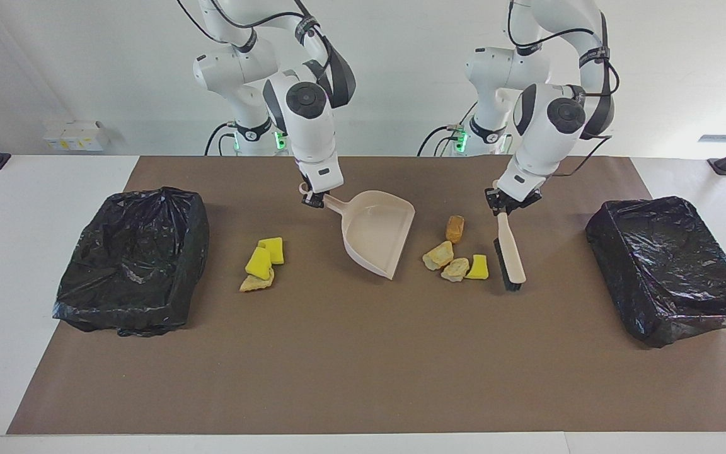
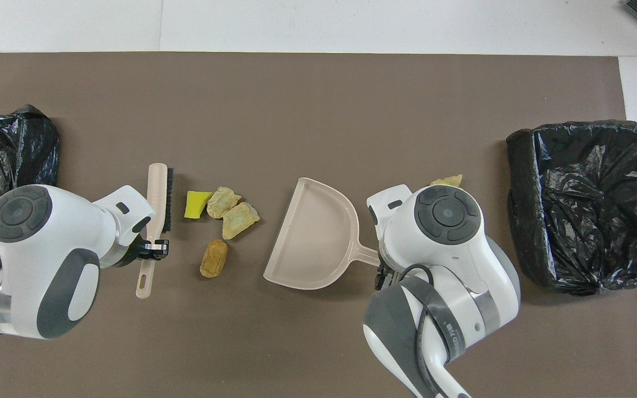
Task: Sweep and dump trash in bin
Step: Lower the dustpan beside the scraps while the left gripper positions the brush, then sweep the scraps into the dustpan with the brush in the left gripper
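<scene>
My right gripper (image 1: 314,199) is shut on the handle of the beige dustpan (image 1: 379,236), whose open mouth faces a cluster of trash. That cluster holds an orange-brown chunk (image 1: 455,228), two pale tan chunks (image 1: 438,255) and a yellow chunk (image 1: 478,267). My left gripper (image 1: 505,205) is shut on the handle of the brush (image 1: 509,249). The brush's dark bristles stand just beside the yellow chunk (image 2: 197,203), toward the left arm's end. More trash (image 1: 259,265) lies beside the pan toward the right arm's end. The right arm mostly hides it from overhead.
A black-bag-lined bin (image 1: 133,258) stands at the right arm's end of the brown mat. A second one (image 1: 672,268) stands at the left arm's end. The mat's edge (image 1: 338,432) runs farthest from the robots.
</scene>
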`<state>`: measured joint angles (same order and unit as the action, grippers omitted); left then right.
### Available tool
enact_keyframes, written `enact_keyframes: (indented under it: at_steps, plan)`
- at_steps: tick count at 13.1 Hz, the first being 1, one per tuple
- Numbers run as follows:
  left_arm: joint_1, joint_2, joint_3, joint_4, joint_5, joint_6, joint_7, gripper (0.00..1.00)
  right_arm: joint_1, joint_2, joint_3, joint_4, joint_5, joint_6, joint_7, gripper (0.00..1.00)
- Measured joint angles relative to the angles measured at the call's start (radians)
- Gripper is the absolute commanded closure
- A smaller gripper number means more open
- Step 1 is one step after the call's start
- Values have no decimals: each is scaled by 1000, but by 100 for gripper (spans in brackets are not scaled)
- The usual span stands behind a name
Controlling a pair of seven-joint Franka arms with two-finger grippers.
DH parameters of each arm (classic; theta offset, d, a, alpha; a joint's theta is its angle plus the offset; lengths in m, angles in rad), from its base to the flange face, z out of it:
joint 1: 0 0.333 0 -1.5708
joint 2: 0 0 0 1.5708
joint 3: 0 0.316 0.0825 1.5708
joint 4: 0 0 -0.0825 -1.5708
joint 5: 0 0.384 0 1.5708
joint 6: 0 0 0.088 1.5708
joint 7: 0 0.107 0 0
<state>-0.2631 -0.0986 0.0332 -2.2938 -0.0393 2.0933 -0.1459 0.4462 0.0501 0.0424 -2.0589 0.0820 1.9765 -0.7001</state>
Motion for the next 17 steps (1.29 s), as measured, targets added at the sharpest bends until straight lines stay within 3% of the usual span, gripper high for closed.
enact_keyframes:
  at_steps: [3, 14, 17]
  plan:
    - [12, 41, 1, -2, 0, 28, 117, 100, 18, 44, 5, -2, 60, 75, 0, 100]
    - [-57, 50, -20, -8, 0, 30, 147, 100, 62, 58, 4, -3, 94, 17, 0, 100]
    - [-121, 44, -23, -16, 0, 19, 147, 100, 71, 67, 4, -2, 94, 17, 6, 100]
